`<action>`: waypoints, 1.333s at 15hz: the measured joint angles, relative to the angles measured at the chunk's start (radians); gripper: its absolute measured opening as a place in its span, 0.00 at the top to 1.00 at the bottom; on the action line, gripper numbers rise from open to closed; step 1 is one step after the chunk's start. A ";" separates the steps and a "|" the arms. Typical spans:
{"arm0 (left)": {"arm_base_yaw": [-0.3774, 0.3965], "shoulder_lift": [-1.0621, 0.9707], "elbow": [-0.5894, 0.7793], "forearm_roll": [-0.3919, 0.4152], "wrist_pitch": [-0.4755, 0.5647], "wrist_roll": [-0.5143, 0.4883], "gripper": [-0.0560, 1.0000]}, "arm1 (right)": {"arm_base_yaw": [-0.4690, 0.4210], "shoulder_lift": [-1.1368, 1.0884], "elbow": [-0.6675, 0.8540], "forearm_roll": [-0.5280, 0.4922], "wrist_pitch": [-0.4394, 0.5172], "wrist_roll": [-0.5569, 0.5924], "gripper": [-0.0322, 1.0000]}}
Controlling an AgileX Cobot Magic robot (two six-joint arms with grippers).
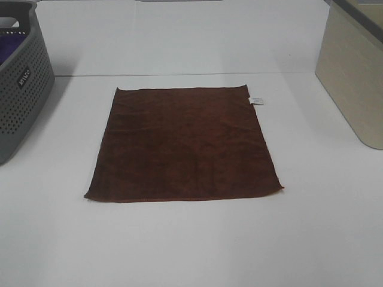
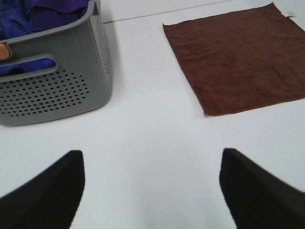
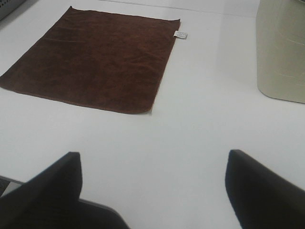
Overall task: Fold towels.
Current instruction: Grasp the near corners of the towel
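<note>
A dark reddish-brown towel (image 1: pixel 184 143) lies flat and spread out on the white table, with a small white tag (image 1: pixel 256 100) at its far right edge. It also shows in the left wrist view (image 2: pixel 238 59) and the right wrist view (image 3: pixel 93 59). Neither gripper shows in the high view. My left gripper (image 2: pixel 151 188) is open and empty over bare table, short of the towel's near left corner. My right gripper (image 3: pixel 153 188) is open and empty over bare table, short of the towel's near right corner.
A grey perforated basket (image 1: pixel 21 84) stands at the left with purple fabric (image 2: pixel 45 14) inside. A beige bin (image 1: pixel 354 78) stands at the right and shows in the right wrist view (image 3: pixel 281 50) too. White table (image 1: pixel 191 239) surrounds the towel.
</note>
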 joint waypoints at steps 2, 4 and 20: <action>0.000 0.000 0.000 -0.005 0.000 0.000 0.24 | 0.000 0.000 0.000 0.000 0.000 0.000 0.21; 0.000 0.000 0.000 -0.015 0.000 0.000 0.24 | 0.000 0.000 0.000 0.000 0.000 0.000 0.21; 0.000 1.008 -0.013 -0.295 -0.709 0.000 0.24 | 0.000 0.873 -0.016 0.078 -0.623 0.018 0.34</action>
